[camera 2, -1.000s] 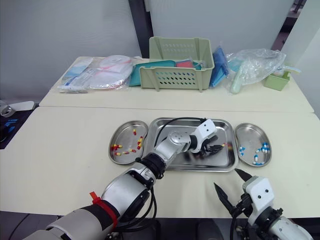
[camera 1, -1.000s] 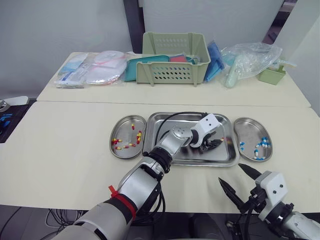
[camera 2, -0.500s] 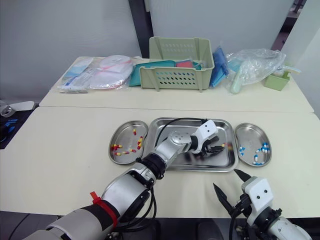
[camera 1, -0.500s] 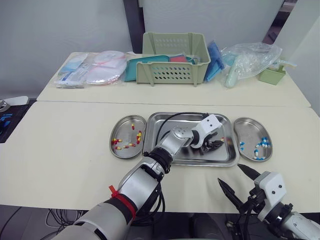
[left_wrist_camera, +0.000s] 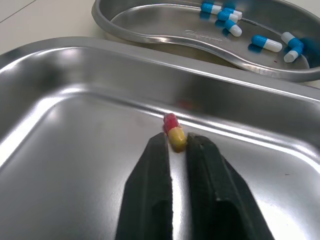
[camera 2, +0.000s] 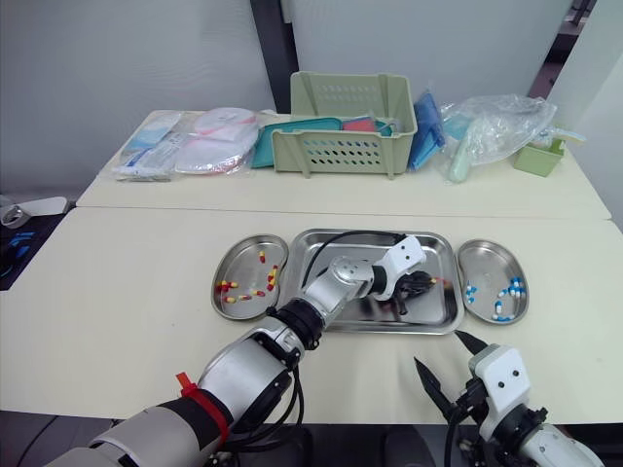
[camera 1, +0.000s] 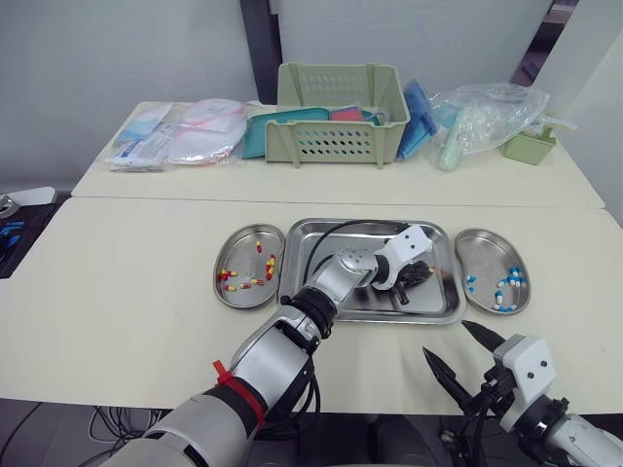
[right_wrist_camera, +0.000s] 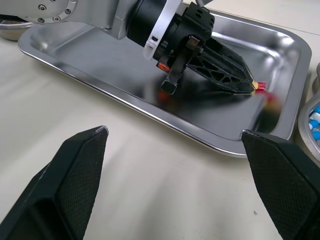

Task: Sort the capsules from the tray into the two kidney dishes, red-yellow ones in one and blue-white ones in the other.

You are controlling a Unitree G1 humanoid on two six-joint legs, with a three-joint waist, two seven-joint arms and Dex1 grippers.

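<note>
My right gripper (camera 1: 446, 339) hangs nearest, fingers spread wide above the table (camera 1: 127, 292), just near of the tray (camera 1: 331, 238) at its right corner. Farther in, my left gripper (left_wrist_camera: 176, 139) pinches a red-yellow capsule (left_wrist_camera: 171, 122) over the tray's right side. Flanking the tray, the left kidney dish (camera 1: 238, 255) holds red-yellow ones and the right kidney dish (camera 1: 482, 253) blue-white ones.

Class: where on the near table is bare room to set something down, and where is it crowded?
Free: the near table left of the left kidney dish, and the strip behind the tray. Crowded: both dishes hug the tray, where the left gripper pinches a red-yellow capsule; the far table around the basket.
</note>
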